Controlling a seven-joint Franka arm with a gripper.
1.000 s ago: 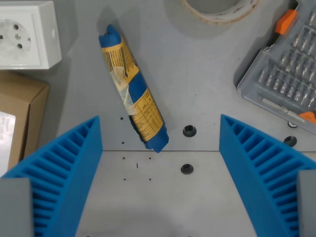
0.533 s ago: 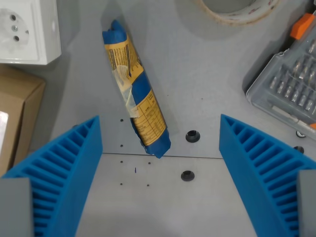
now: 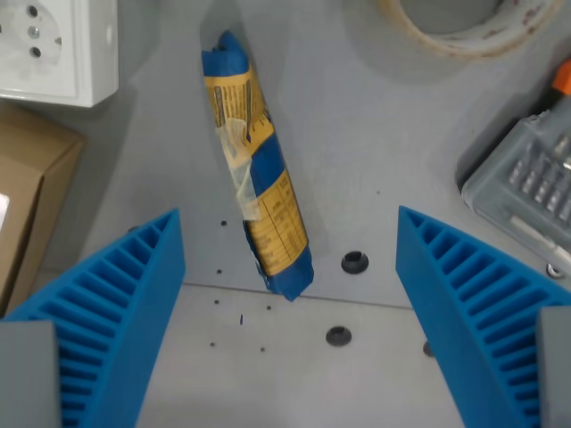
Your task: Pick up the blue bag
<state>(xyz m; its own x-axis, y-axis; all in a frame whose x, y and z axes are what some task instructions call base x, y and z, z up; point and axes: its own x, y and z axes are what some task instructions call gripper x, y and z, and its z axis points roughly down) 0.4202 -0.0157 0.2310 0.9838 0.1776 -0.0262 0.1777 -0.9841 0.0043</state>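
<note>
Seen from the wrist camera, two ribbed blue fingers of the gripper stand spread wide at the bottom corners of the frame, grasping nothing, with bare grey table between them. Two dark round holes sit in the tabletop just above and below a thin seam line, between the fingers and nearer the wrist view's right.

Just beyond the fingertips lies the single blue bag, a long rolled packet resting flat on the table and tilted slightly, its lower end touching the seam line and its upper end reaching toward the top of the frame. A yellow label wraps it, printed with small dark text too fine to read, and a strip of clear tape crosses its middle.

At the wrist view's left edge sits one brown cardboard box, and beyond it one white power socket. On the right, one grey case of screwdriver bits is partly cut off. Farthest away, one roll of tape lies at the top edge.
</note>
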